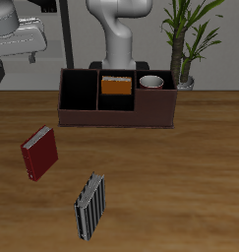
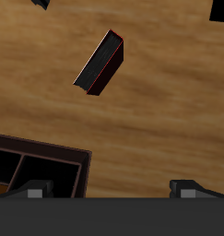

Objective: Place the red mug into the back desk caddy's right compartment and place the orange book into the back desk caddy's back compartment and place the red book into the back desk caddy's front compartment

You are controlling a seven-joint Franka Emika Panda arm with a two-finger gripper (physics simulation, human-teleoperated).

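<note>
One red book (image 1: 39, 153), dark-covered with pale page edges, is seen tilted on the counter (image 1: 190, 177), long axis diagonal. Farther back, the caddy (image 1: 116, 103) holds the orange book (image 1: 116, 85) and mug (image 1: 151, 82). The fingers (image 2: 187, 188) are spread open, empty.

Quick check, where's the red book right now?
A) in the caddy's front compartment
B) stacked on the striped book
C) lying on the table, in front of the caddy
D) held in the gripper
C: the red book lies on the bare table, nearer the front edge than the back desk caddy and apart from the striped book; the wrist view also shows it lying free on the wood.
</note>
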